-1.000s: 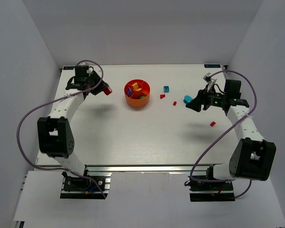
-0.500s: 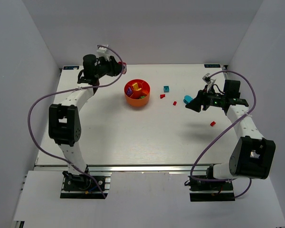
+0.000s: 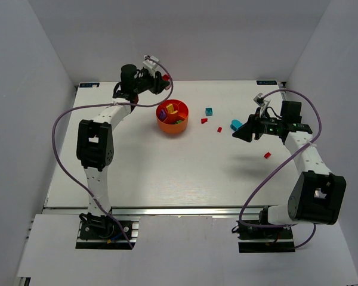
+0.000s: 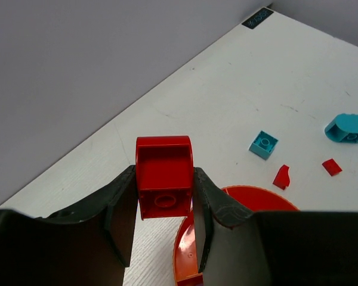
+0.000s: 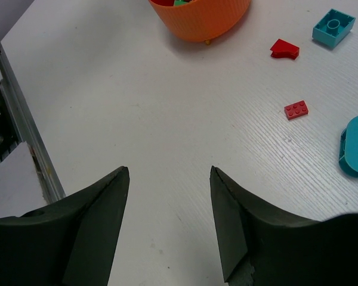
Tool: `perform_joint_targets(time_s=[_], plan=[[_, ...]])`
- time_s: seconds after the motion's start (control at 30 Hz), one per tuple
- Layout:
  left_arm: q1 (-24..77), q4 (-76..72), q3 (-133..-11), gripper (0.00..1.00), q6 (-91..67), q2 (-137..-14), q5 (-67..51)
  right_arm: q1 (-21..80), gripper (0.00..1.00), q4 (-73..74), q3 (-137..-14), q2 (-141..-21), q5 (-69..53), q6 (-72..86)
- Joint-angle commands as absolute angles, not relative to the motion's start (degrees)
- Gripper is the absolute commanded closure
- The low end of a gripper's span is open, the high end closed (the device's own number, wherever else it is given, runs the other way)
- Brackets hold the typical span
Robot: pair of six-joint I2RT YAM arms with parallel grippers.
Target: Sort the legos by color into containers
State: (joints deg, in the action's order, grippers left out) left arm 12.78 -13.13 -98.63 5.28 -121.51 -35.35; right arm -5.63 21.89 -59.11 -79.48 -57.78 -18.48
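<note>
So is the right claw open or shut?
Open. The right claw shows a wide gap between its fingers, with nothing held.

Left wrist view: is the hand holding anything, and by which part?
The left hand pinches a red lego brick by its two opposite side walls. The right hand is open and empty.

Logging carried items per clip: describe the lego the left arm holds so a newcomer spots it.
Find the orange bowl at the far middle of the table. Close beside it hangs the left gripper, shut on a red brick. It is the only lego held in the air.
</note>
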Motion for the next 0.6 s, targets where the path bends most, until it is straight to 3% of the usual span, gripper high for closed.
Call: perform_joint_targets(time_s=[0.0, 0.57], plan=[[13.5, -12.6, -100.4, 1.00, 8.8, -121.4, -38.6, -6.0, 0.38, 22.5, -59.7, -78.2, -60.2, -19.6], [14.6, -5.7, -97.4, 0.95, 14.3, -121.9, -40.1, -6.2, 0.38, 22.5, -59.5, -78.2, -60.4, -19.6]])
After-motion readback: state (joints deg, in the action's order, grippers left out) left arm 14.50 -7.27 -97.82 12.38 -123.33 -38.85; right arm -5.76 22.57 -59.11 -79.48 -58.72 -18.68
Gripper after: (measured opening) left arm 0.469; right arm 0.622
